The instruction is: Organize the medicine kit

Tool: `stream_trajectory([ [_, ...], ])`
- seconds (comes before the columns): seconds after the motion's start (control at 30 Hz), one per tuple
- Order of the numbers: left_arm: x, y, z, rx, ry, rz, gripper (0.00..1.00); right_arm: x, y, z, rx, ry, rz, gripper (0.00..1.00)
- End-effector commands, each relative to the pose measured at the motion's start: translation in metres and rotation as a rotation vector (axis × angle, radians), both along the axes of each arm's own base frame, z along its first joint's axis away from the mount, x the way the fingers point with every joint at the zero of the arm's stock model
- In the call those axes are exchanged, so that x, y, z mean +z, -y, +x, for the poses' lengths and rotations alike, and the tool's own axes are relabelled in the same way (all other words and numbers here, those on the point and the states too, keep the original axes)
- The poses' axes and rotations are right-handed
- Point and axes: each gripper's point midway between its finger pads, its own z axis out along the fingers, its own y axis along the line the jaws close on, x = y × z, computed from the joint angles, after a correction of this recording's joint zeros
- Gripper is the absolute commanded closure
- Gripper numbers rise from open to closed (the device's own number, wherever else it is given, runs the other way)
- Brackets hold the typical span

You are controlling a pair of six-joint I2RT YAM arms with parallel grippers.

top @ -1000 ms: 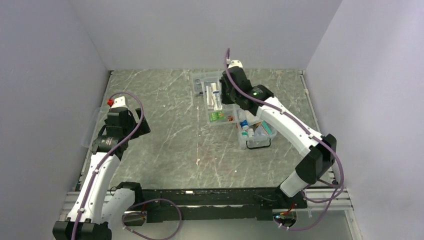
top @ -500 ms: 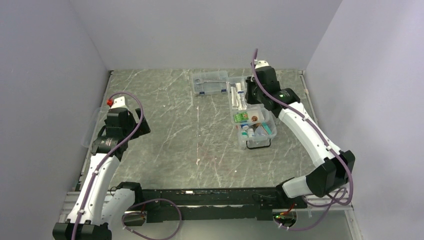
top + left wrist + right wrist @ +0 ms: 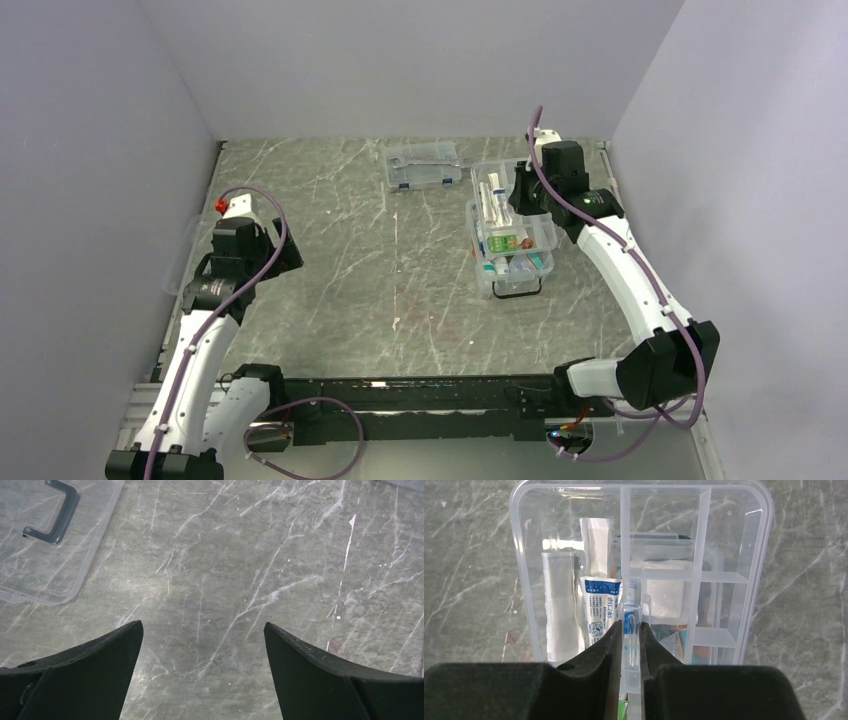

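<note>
My right gripper (image 3: 629, 625) is shut on the upright centre tab of the clear divided tray (image 3: 519, 555), which carries white packets (image 3: 559, 610) and a blue-printed sachet (image 3: 599, 615). In the top view the tray (image 3: 478, 195) hangs in the right gripper (image 3: 518, 200) over the far part of the clear medicine kit box (image 3: 520, 290), where small bottles show. The box's clear lid (image 3: 75, 545) with its dark handle (image 3: 60, 510) lies flat on the table. My left gripper (image 3: 202, 630) is open over bare table beside the lid.
A flatter clear case with blue latches (image 3: 422, 165) lies at the back of the grey marbled table (image 3: 350, 260). Grey walls close in the left, back and right. The lid (image 3: 185, 255) lies at the table's left edge, by the left gripper (image 3: 275, 250).
The right arm has carried the tray rightward and toward me, from near the blue-latched case to above the box. The left arm has not moved.
</note>
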Motion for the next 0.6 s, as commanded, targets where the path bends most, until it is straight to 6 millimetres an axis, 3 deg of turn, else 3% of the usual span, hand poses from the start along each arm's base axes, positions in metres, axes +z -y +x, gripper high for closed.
stream_trajectory([
  [0.0, 0.013, 0.003, 0.005, -0.016, 0.063, -0.015, 0.01, 0.016, -0.012, 0.014, 0.07, 0.077, 0.038, 1.0],
  [0.57, 0.015, 0.008, 0.004, -0.036, 0.071, -0.028, 0.01, -0.025, 0.002, 0.01, 0.036, -0.011, -0.02, 1.0],
])
